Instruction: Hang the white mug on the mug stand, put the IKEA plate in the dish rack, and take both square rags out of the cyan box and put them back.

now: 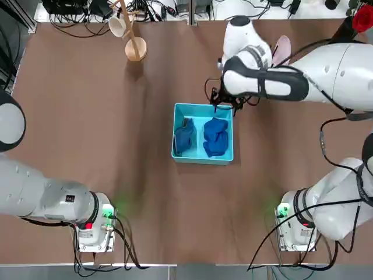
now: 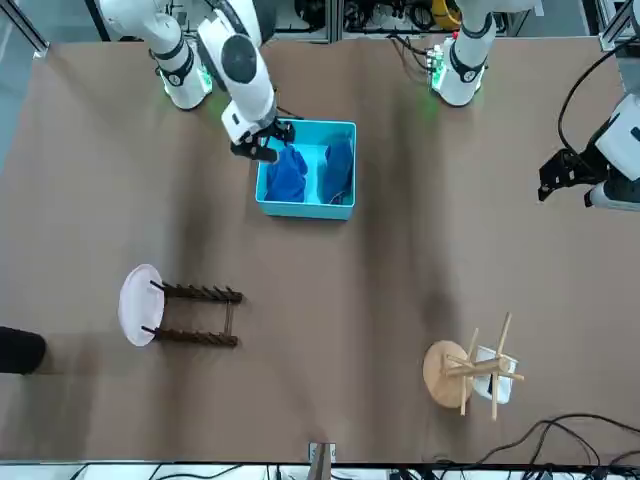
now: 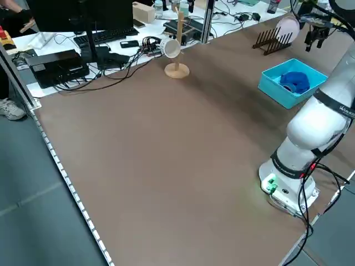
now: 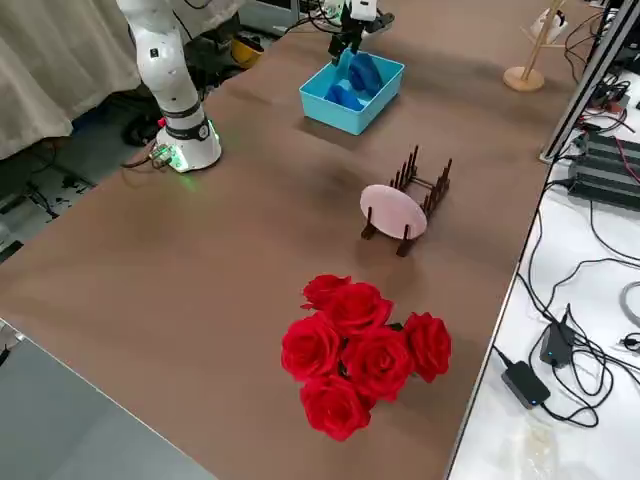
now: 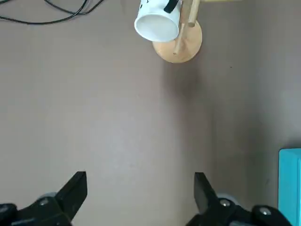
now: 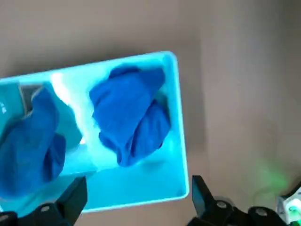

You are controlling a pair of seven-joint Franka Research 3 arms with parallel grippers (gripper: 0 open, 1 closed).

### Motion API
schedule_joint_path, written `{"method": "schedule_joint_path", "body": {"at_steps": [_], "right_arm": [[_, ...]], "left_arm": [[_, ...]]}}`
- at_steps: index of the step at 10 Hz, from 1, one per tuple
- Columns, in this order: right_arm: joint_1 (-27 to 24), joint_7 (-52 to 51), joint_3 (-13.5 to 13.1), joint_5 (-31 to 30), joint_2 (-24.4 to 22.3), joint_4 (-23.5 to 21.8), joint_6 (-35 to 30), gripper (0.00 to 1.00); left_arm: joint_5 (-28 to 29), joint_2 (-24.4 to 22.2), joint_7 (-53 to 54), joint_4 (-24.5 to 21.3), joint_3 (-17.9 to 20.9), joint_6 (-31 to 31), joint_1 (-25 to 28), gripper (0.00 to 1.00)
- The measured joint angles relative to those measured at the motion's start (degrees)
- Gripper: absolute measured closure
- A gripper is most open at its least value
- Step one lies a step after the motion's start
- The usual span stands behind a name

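I'm seeing the right gripper [image 6: 136, 200] over the far edge of the cyan box [image 1: 178, 153], fingers spread apart and holding nothing; black angular fingertips [image 6: 75, 195] frame the box in the wrist view. Box is a rigid, glossy, square-cornered plastic tray with thin walls. Beyond those fingers, inside it, two square rags: soft, crumpled, dark blue cloth. One rag [image 6: 131, 117] is bunched into a lumpy heap directly ahead between the fingers, the other rag [image 6: 30, 141] is crumpled next to it, off past one fingertip. Both lie in the box, neither touching the fingers.

Left gripper [image 5: 136, 195] sits parked at its own side of the table, well apart from the box, fingers wide apart, empty. Ahead of its fingers, far off: the mug stand [image 5: 181, 40], pale wood, round disc base, slim pole, short angled pegs. The white mug [image 5: 157, 21], smooth small cylinder, hangs on a peg, mouth tilted outward.

IKEA plate [image 2: 138, 305]: round, glossy, pale, standing on edge at one end of the dish rack [image 2: 200, 315], which is low dark wood with thin upright prongs. Well apart from both grippers.

Table [image 1: 116, 128] is flat matte brown. Red roses [image 4: 360, 350], soft petals in a clump, sit near the table edge beyond the rack.
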Motion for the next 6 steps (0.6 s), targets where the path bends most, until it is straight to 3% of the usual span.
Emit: {"method": "schedule_joint_path", "body": {"at_steps": [4,6], "right_arm": [[-21.97,-19.86,-1.32,-2.17,-0.67,17.17,-18.62,0.01],[-30.07,-28.27,-1.40,-3.71,-0.79,21.35,-20.01,0.01]], "left_arm": [[0.00,-0.02,0.02,0.04,-0.05,-0.38,0.01,0.00],[0.00,-0.02,0.02,0.04,-0.10,-0.47,0.01,0.00]]}}
